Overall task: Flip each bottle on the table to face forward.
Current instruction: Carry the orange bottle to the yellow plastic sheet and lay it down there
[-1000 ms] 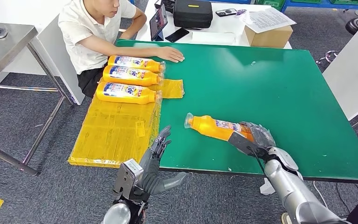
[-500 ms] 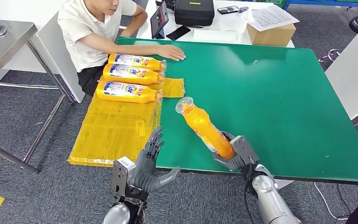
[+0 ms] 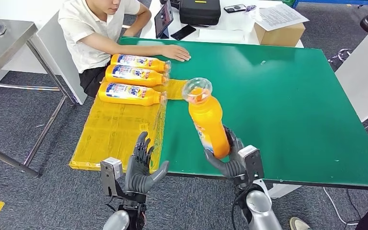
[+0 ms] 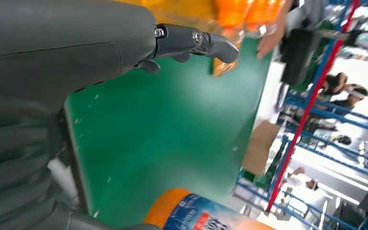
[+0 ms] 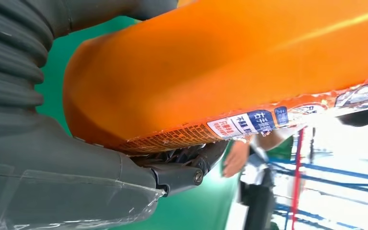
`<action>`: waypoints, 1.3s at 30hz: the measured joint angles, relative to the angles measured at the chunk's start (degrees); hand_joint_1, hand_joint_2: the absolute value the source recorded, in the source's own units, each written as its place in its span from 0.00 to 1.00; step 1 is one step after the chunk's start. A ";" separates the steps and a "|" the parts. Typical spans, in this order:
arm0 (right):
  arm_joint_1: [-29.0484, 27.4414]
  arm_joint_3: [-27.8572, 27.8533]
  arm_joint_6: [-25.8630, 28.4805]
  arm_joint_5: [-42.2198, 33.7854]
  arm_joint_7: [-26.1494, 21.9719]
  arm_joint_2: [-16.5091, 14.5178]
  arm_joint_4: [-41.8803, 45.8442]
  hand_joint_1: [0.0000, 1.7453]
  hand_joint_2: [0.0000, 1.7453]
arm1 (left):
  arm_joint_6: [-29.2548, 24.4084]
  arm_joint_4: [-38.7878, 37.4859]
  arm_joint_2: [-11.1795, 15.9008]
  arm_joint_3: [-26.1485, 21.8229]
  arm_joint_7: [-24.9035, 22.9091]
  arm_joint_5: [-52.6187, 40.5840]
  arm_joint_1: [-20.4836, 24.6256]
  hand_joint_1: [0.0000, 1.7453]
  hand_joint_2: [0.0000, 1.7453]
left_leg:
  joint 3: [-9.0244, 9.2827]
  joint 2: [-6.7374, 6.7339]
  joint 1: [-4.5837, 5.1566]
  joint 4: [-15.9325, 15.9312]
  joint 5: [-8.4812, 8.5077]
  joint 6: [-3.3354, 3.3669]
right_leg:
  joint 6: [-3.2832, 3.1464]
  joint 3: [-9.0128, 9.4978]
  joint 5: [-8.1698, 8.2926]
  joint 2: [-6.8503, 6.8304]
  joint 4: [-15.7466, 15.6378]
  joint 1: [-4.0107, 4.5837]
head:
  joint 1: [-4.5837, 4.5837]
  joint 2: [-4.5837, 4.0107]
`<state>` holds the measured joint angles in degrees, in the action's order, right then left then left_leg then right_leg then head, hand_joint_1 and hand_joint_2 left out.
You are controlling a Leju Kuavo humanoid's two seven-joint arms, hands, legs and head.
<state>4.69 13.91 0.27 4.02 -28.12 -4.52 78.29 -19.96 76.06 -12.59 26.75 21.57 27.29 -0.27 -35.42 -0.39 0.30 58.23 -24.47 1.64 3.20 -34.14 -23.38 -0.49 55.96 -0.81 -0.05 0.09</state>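
Over the green table [image 3: 287, 96] near its front edge you have: three orange bottles [image 3: 133, 76] lying at its left side, one orange bottle [image 3: 208, 122] gripped upright in the right robot hand [image 3: 232, 160], left robot hand [image 3: 141, 165] empty, fingers spread.

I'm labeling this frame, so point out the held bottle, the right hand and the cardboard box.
Held bottle [image 3: 209, 125], head view, orange body.
Right hand [image 3: 232, 162], head view, palm under the bottle's base.
Cardboard box [image 3: 281, 34], head view, front side.

Glossy orange plastic bottle [image 3: 208, 125] with a clear cap, matt green table [image 3: 287, 91], crinkled, probably plastic yellow sheet [image 3: 117, 134].
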 joint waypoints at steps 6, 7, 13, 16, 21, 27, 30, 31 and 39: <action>-1.37 4.31 3.03 1.39 -0.32 -0.50 1.21 1.00 1.00 | 1.39 -0.73 0.07 -0.14 0.19 2.47 1.10 0.00 1.00 | -0.01 0.03 0.03 0.00 0.02 0.02 | 0.01 0.04 0.02 -0.01 0.00 -0.03 | 0.00 0.00; -1.38 4.91 3.24 2.03 -0.33 -0.55 1.03 1.00 1.00 | 1.54 -0.65 0.09 -0.14 0.18 2.50 1.26 0.00 1.00 | -0.01 0.02 0.04 0.00 0.02 0.02 | 0.02 0.04 0.03 -0.01 0.00 -0.03 | 0.00 0.00; -0.73 9.16 3.51 5.62 -0.19 -0.79 -2.07 1.00 1.00 | 3.03 0.36 0.12 0.15 -0.42 2.08 1.66 0.00 1.00 | -0.01 0.03 0.03 0.00 0.02 0.02 | 0.02 0.02 0.03 -0.02 0.00 -0.02 | -0.01 0.00; 0.17 10.54 3.70 6.50 0.02 -0.88 -4.02 1.00 1.00 | 4.06 0.76 0.22 0.52 -0.65 1.86 1.67 0.00 1.00 | -0.02 0.03 0.02 0.00 0.02 0.02 | 0.01 0.01 0.02 -0.02 0.01 -0.02 | -0.01 0.00; 1.66 12.41 4.10 7.60 0.25 -0.94 -7.95 1.00 1.00 | 4.80 1.54 0.44 0.82 -0.57 1.37 1.73 0.00 1.00 | -0.03 0.03 0.02 0.00 0.02 0.02 | 0.01 0.01 0.02 -0.02 0.00 -0.02 | 0.01 0.00; 2.58 13.18 4.34 8.33 0.87 -1.03 -12.04 1.00 1.00 | 5.56 2.53 1.15 0.70 -0.46 -1.12 2.33 0.00 1.00 | -0.03 0.03 0.02 0.00 0.02 0.02 | 0.02 0.02 0.03 -0.02 0.01 -0.02 | 0.00 0.00; 3.06 13.17 4.17 8.22 0.88 -1.08 -13.25 1.00 1.00 | 5.77 2.54 1.63 0.67 -0.71 -2.13 2.76 0.00 1.00 | -0.03 0.03 0.02 0.00 0.02 0.02 | 0.01 0.01 0.03 -0.02 0.01 -0.02 | 0.01 0.00; 3.19 13.17 4.12 8.18 0.88 -1.08 -13.50 1.00 1.00 | 5.82 2.54 1.76 0.66 -0.75 -2.32 2.82 0.00 1.00 | -0.03 0.03 0.02 0.00 0.02 0.02 | 0.01 0.01 0.03 -0.02 0.01 -0.02 | 0.01 0.00; 3.80 13.19 5.03 9.67 0.88 -1.10 -14.70 1.00 1.00 | 7.36 2.54 2.14 0.61 -0.98 -3.61 2.86 0.00 1.00 | -0.03 0.03 0.02 0.00 0.02 0.02 | 0.01 0.00 0.02 -0.02 0.01 -0.02 | 0.01 0.00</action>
<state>8.49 27.10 5.31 13.68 -27.24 -5.62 63.59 -12.60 78.60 -10.45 27.36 20.59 23.68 2.59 -35.45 -0.37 0.32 58.23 -24.45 1.65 3.21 -34.13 -23.36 -0.51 55.97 -0.83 -0.05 0.09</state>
